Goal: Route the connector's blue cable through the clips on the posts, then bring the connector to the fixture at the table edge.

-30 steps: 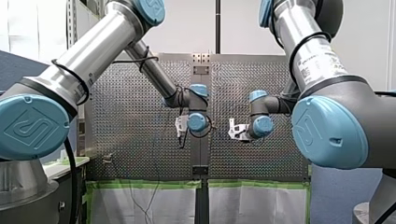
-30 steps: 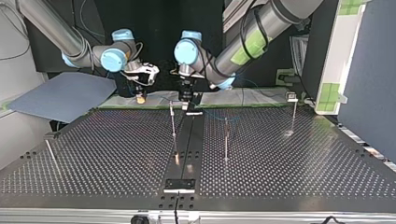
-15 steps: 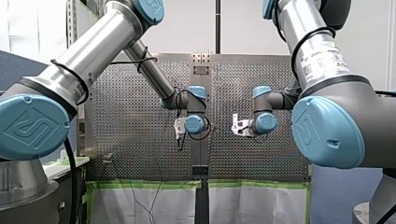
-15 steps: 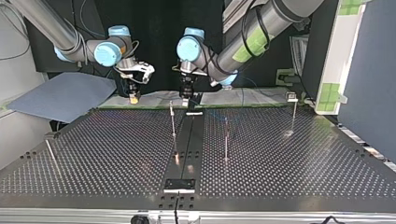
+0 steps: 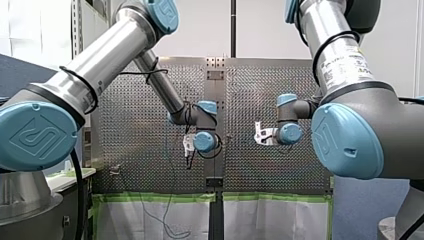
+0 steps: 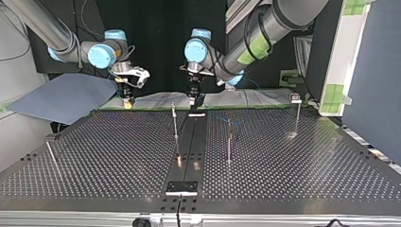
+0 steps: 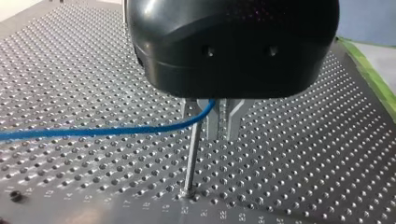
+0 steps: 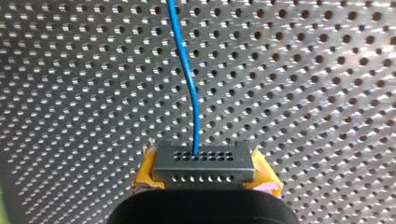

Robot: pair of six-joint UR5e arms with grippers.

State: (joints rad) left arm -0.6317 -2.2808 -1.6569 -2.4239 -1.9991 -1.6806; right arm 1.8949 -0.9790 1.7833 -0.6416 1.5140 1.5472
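We are barely starting: our right gripper (image 8: 204, 176) is clamping the connector (image 8: 204, 161) over the table (image 8: 303, 93), our left gripper (image 7: 219, 122) is pinching its blue cable (image 8: 189, 84) beside a post (image 7: 191, 158); routing and delivery are seemingly both waiting

By the centre strip (image 6: 188, 142) in the top view: left post (image 6: 175, 124) just left, right post (image 6: 229, 142) right, plate (image 6: 181, 187) on its near end.

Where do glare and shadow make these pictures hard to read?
Top view: light glints on the table around the feet of the posts, and the background is dark. Left wrist view: the holes shine, yet the blue cable stands out. Right wrist view: bright spots cover the table, but the connector is evenly lit.
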